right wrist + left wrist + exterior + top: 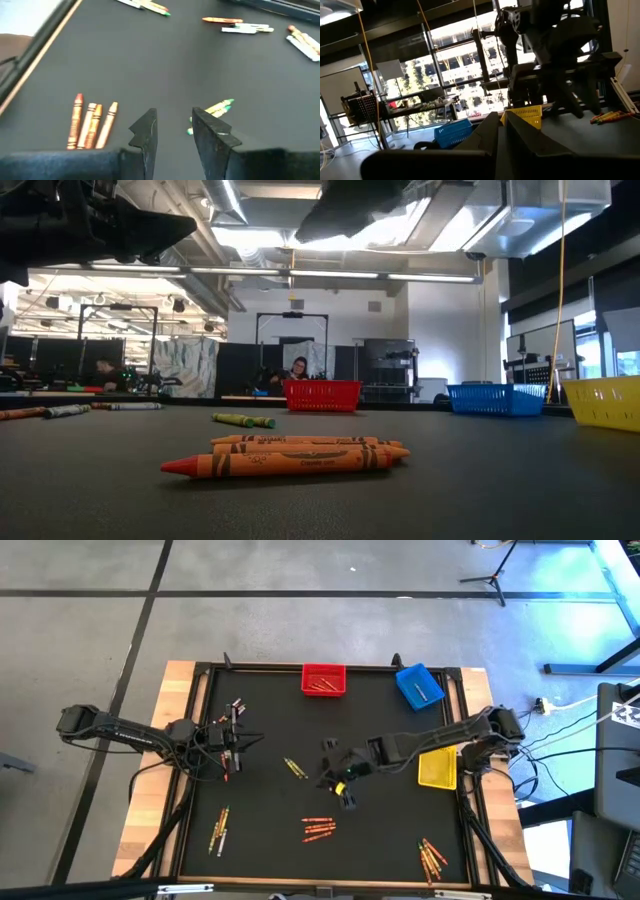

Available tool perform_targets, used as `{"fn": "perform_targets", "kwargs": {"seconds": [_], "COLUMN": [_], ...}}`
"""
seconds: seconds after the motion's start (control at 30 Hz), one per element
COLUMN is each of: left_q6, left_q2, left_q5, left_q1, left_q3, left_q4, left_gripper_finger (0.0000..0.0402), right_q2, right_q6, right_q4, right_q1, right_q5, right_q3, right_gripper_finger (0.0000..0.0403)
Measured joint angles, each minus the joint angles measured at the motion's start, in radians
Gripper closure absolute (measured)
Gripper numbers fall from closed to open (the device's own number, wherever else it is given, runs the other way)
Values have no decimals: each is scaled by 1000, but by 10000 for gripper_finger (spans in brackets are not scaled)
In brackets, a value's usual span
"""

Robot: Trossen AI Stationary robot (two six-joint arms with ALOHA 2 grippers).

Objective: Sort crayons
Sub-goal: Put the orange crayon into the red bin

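The crayons lie in small groups on the black mat [400, 830]. A yellow-green pair [293, 768] is near the middle, an orange-red group [318, 830] toward the near edge, and others are at the far left [235, 705], near left [220, 830] and near right [432, 858]. My right gripper [172, 130] hovers open over the mat's middle with nothing between its fingers. The yellow-green crayons [215, 110] lie just beside one finger, and orange ones [92, 125] lie off to the other side. My left gripper [501, 122] waits shut at the mat's left side [235, 745].
A red bin [323, 680] holding some crayons and a blue bin [418, 686] holding one stand at the mat's far edge. A yellow bin [437, 768] stands at the right edge under my right arm. A raised frame borders the mat. In the low view, orange crayons [290, 458] lie nearest.
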Motion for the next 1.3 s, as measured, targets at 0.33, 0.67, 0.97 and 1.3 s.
{"fn": "perform_targets", "kwargs": {"seconds": [0.33, 0.67, 0.97, 1.3], "left_q6": [-2, -9, -30, -77], "left_q2": [0, 0, 0, 0], "left_q5": [0, 0, 1, 8], "left_q1": [0, 0, 0, -11], "left_q3": [0, 0, 0, 0], "left_q4": [-2, -7, -13, -22], "left_gripper_finger": [376, 376, 376, 376], "right_q2": [54, 233, 320, 363], "right_q6": [95, 90, 48, 37], "right_q4": [22, 98, 125, 144], "right_q1": [68, 121, 119, 119], "right_q5": [-4, -40, -75, -74], "right_q3": [0, -1, -1, -1], "right_gripper_finger": [283, 283, 283, 283]}}
